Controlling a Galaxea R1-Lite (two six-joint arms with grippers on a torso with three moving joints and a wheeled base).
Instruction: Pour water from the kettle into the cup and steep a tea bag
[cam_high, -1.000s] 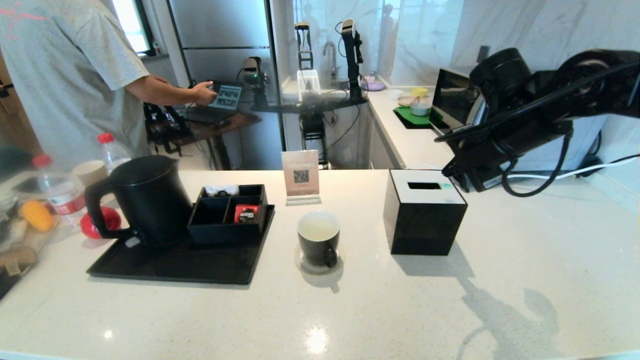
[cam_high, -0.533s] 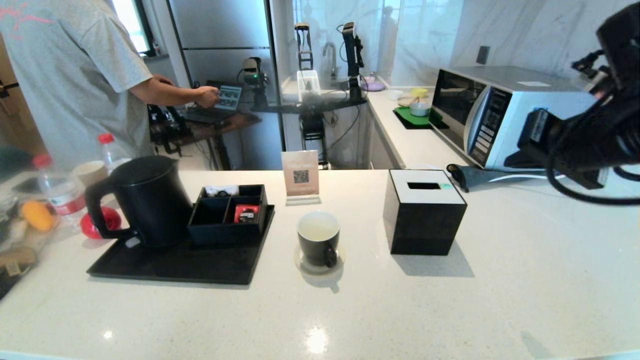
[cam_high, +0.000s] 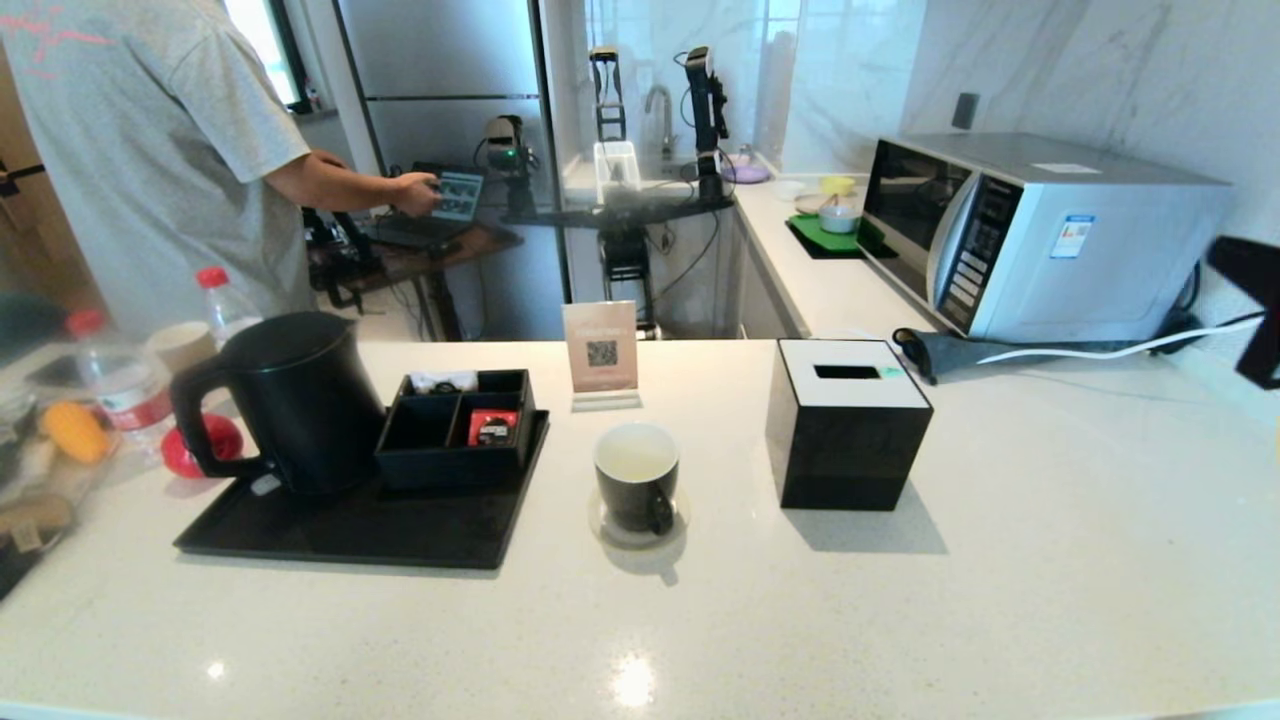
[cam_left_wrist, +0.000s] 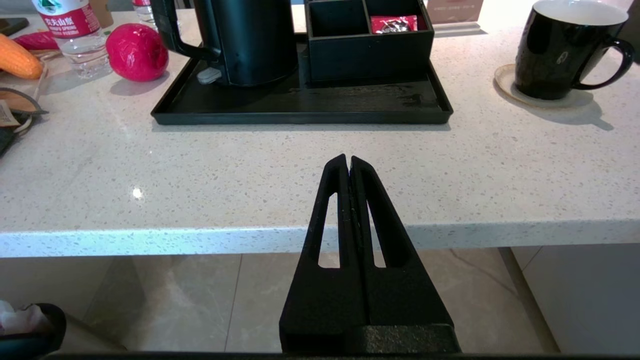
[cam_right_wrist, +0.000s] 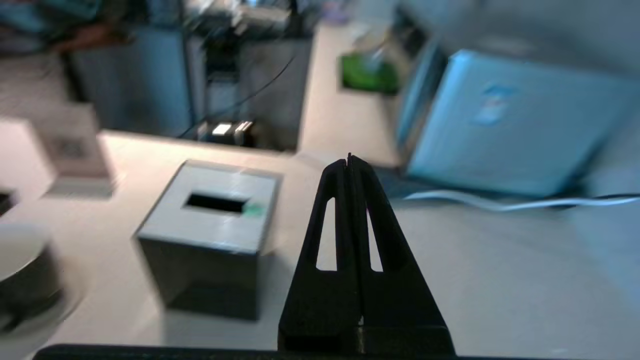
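head view shows the kettle (cam_high: 290, 400) standing upright on the black tray (cam_high: 360, 525) at about 9 o'clock on the table (cam_high: 900, 620), its loop handle turned toward 9 o'clock and its body just beside the divided organiser box (cam_high: 458, 425), which holds a red packet (cam_high: 493, 427). the cup (cam_high: 638, 475) sits on a small coaster (cam_high: 600, 525) near the centre of the table, apart from the tray, with the black tissue box (cam_high: 848, 425) at its 3 o'clock. we cannot tell whether any water is in the cup, and we see no tea bag in it.

our left gripper (cam_left_wrist: 349, 165) is held level in front of the table edge, jaws pressed together and holding nothing. our right gripper (cam_right_wrist: 349, 162) is up in the air off toward 3 o'clock, over the tissue box side, jaws also pressed together and empty.

we judge the main risks lie in the kettle lift. the handle opening faces away from the cup, so a shallow grip could let the heavy body swing and knock the organiser box. the cup is small and light on its coaster, so a spout held too high or tilted fast could splash water past the rim or nudge the cup off. the bottles (cam_high: 120, 385) crowding 9 o'clock leave little room for our left arm to approach.
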